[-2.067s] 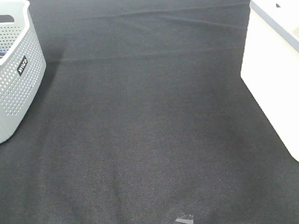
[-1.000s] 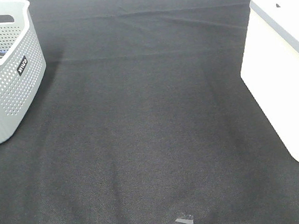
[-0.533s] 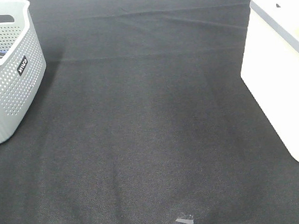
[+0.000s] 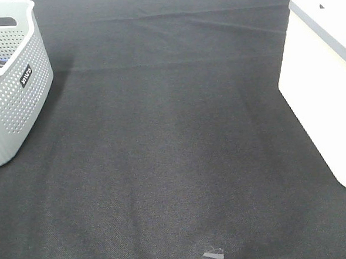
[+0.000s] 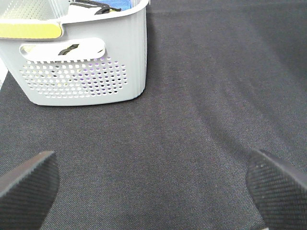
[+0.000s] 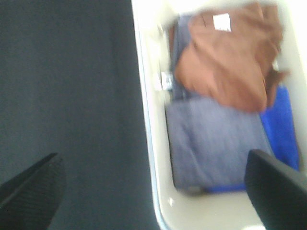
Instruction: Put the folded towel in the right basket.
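Observation:
The rust-brown folded towel [image 6: 232,60] with its white tag lies inside the right basket [image 6: 148,120], on top of a grey cloth [image 6: 216,143], in the blurred right wrist view. My right gripper [image 6: 153,191] is open and empty above the basket's rim, its two dark fingertips [image 6: 33,187] wide apart. The white tub with the grey-blue rim also shows at the right edge of the high view [image 4: 323,91]; its inside is hidden there. My left gripper [image 5: 153,191] is open and empty over the black cloth, in front of the grey perforated basket [image 5: 81,72].
The grey perforated basket [image 4: 12,86] with a dark label stands at the back left of the black table cloth [image 4: 174,141]. A blue cloth [image 6: 280,124] lies beside the grey one in the white tub. A small tape mark [image 4: 213,256] sits near the front edge.

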Controlling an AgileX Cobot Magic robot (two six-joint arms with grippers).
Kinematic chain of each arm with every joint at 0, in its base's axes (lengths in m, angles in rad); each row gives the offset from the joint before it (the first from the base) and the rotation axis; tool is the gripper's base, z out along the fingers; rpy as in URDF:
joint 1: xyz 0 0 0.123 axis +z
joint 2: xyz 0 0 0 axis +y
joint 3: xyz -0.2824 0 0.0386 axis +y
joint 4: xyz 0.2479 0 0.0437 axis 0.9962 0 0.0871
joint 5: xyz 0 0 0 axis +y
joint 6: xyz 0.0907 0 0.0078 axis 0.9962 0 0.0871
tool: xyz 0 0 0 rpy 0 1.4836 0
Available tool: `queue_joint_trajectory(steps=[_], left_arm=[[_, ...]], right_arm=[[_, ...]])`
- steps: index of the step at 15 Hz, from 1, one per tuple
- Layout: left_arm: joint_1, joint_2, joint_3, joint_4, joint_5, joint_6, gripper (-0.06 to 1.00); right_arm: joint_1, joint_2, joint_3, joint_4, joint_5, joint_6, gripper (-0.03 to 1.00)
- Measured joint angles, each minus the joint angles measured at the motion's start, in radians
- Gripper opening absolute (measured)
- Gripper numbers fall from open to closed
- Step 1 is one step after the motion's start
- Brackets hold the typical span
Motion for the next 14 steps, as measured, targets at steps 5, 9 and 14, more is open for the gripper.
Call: queue_joint_trajectory(steps=[5, 9, 14], left_arm=[[0.000, 0.000, 0.000, 0.000, 0.000, 0.000, 0.99], [0.000, 0.000, 0.000, 0.000, 0.000, 0.000, 0.99], [0.000, 0.000, 0.000, 0.000, 0.000, 0.000, 0.99]], right_arm=[[0.000, -0.609, 0.533, -0.004, -0.126, -0.030, 0.97], [0.000, -1.098, 0.820, -0.004, -0.116, -0.072, 0.97], [0.000, -1.270, 0.928, -0.004, -0.054, -0.079, 0.97]])
